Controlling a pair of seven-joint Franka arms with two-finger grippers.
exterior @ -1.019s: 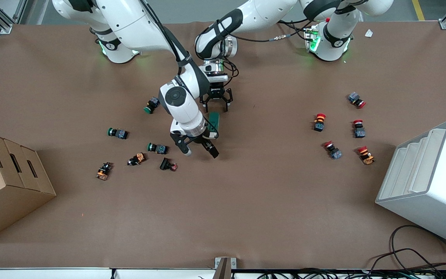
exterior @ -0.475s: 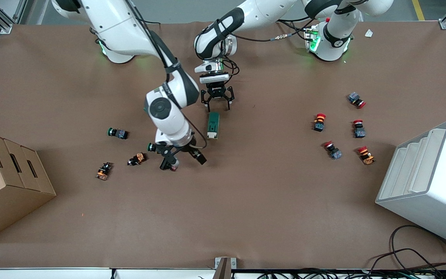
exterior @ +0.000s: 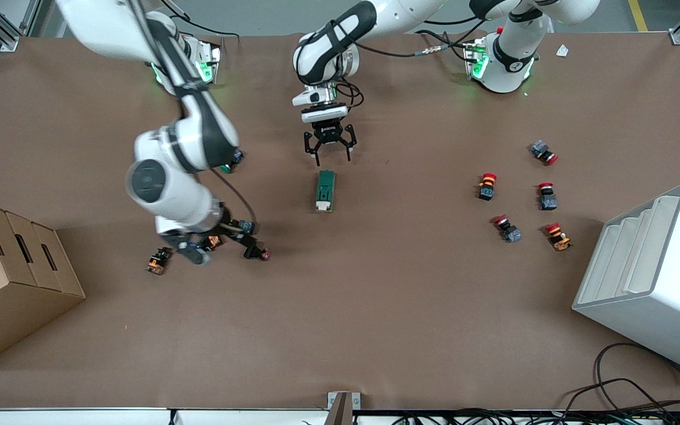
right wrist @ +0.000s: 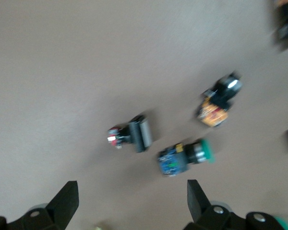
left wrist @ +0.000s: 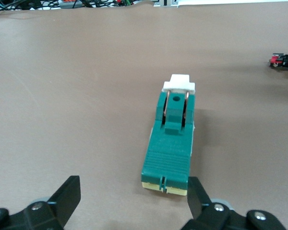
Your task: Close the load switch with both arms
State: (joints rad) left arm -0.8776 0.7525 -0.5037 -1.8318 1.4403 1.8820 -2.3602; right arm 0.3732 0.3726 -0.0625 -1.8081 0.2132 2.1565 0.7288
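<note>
The load switch [exterior: 325,190], a dark green block with a white end piece, lies flat on the brown table near its middle. It lies in the middle of the left wrist view [left wrist: 171,139], white piece away from the camera. My left gripper [exterior: 328,150] is open and empty, just over the switch's end that points to the bases; in its wrist view [left wrist: 133,201] one finger [left wrist: 197,197] stands beside that end. My right gripper [exterior: 222,248] is open and empty over a group of push-buttons, seen blurred past it in the right wrist view [right wrist: 132,201].
Green, orange and black push-buttons [exterior: 256,252] lie toward the right arm's end, several red ones [exterior: 487,185] toward the left arm's end. A cardboard box [exterior: 9,277] and a white rack [exterior: 653,277] stand at the table's two ends. Cables [exterior: 629,395] lie by the front edge.
My right arm has swung away from the load switch to over the push-buttons toward its own end. My left gripper has drawn back a little toward the bases. The switch has stayed put.
</note>
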